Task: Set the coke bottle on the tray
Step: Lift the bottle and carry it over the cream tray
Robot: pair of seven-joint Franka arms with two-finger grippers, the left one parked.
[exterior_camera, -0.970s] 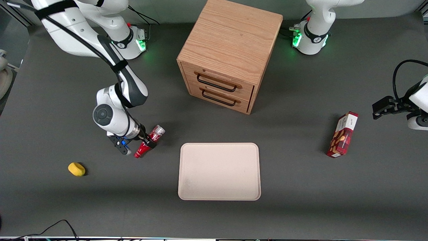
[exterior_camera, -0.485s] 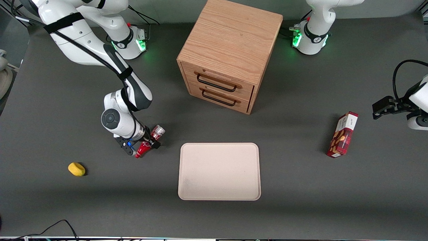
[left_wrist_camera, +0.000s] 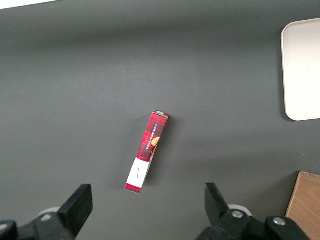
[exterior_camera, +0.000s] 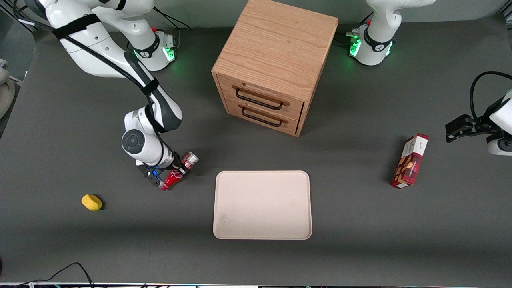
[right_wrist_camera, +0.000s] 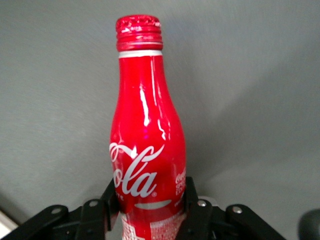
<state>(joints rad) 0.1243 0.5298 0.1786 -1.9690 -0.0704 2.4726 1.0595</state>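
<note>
The coke bottle (exterior_camera: 171, 179) lies tilted on the dark table, its red cap nearer the front camera and its silver base (exterior_camera: 191, 159) farther from it. My right gripper (exterior_camera: 179, 169) is shut on the bottle's body. In the right wrist view the bottle (right_wrist_camera: 147, 140) fills the middle, and the black fingers (right_wrist_camera: 101, 206) press on both sides of its lower body at the gripper (right_wrist_camera: 147, 210). The pale beige tray (exterior_camera: 262, 205) lies flat beside the bottle, toward the parked arm's end, and holds nothing. Its corner also shows in the left wrist view (left_wrist_camera: 302, 70).
A wooden drawer cabinet (exterior_camera: 272, 64) with both drawers shut stands farther from the front camera than the tray. A red and white snack box (exterior_camera: 410, 161) stands toward the parked arm's end. A small yellow object (exterior_camera: 91, 202) lies toward the working arm's end.
My right arm has shifted a little toward the tray and settled over the bottle. The bottle's silver base has moved slightly nearer the front camera.
</note>
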